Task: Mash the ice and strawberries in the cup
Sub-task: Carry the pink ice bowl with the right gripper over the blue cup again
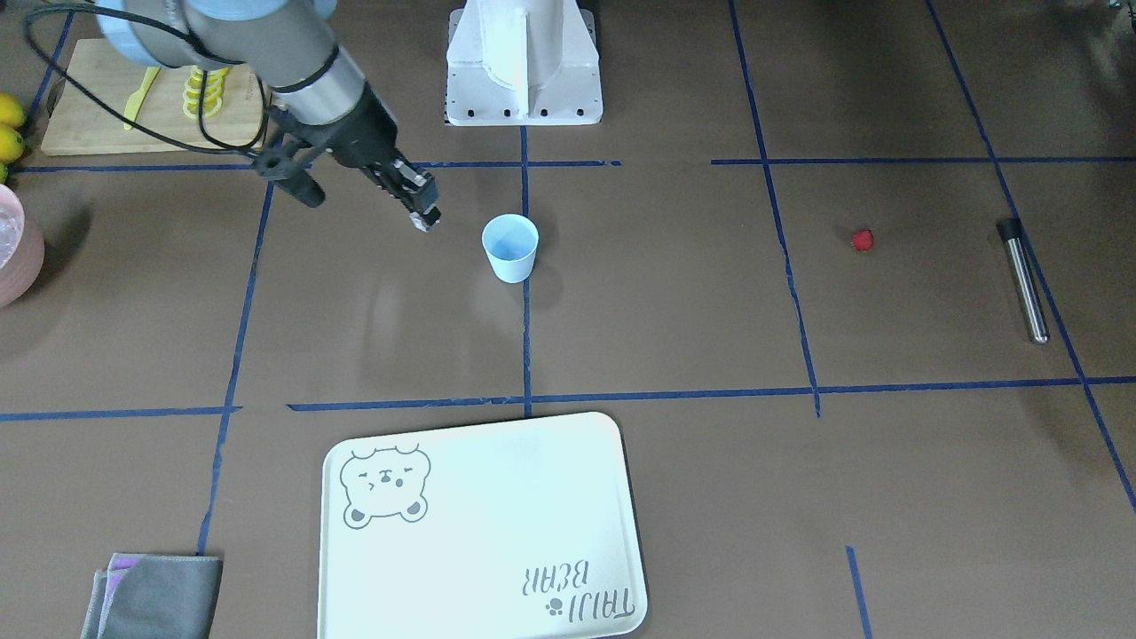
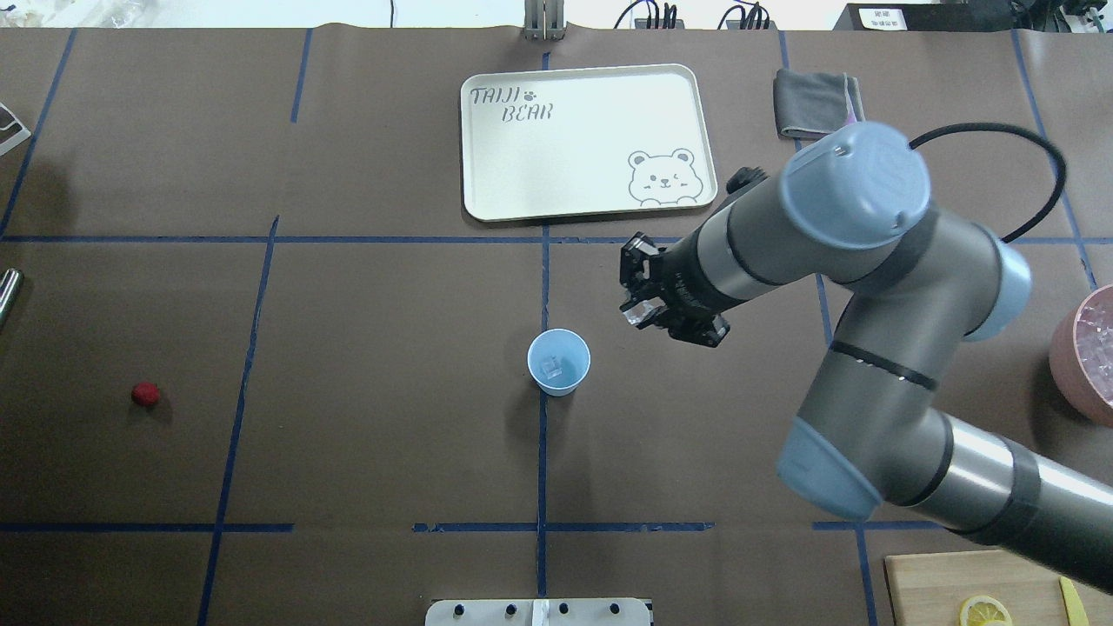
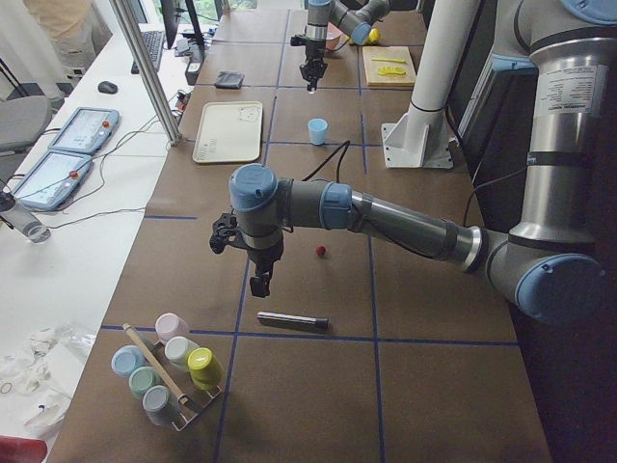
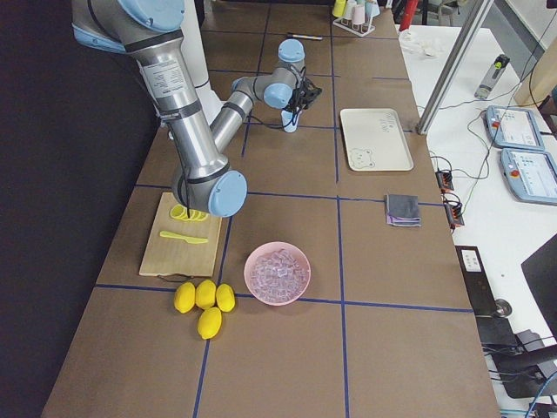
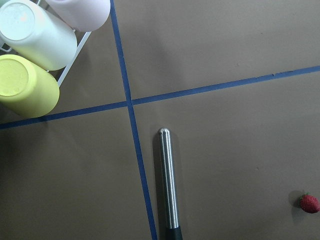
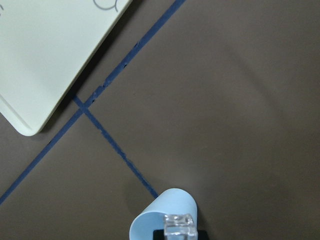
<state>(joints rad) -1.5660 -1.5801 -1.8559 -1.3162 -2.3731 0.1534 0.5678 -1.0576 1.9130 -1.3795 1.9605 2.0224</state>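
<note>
Standing upright at the middle of the table (image 2: 391,304), on a blue tape line, is the cup (image 2: 558,362): pale blue, smooth plastic, tapered, no handle, mouth open upward. A second chunk (image 2: 549,368) seems to lie inside it, hard to be sure. Ice (image 6: 178,226), clear and blocky, is pinched in the right claw (image 1: 424,216), fingers clenched on it.

Key relation: the claw is near the cup but not over its mouth. From the claw, the cup lies toward the robot's base and toward its left, lower down. Judgement: a short move over the rim comes next, then release. Slick ice could slip or miss the small mouth, and the light cup could tip. Right arm is much nearer the cup.

Strawberry (image 2: 145,394), tiny, round, red, lies on the bare table well apart from the cup, on the robot's left side. Metal rod (image 1: 1025,280), shiny with a dark end, lies flat further left, long axis running roughly away from the robot. Left claw (image 3: 260,285) hangs above the table near rod and strawberry; cannot tell if released or clenched. Tray (image 2: 565,156), cream, rounded corners, lies beyond the cup.
</note>
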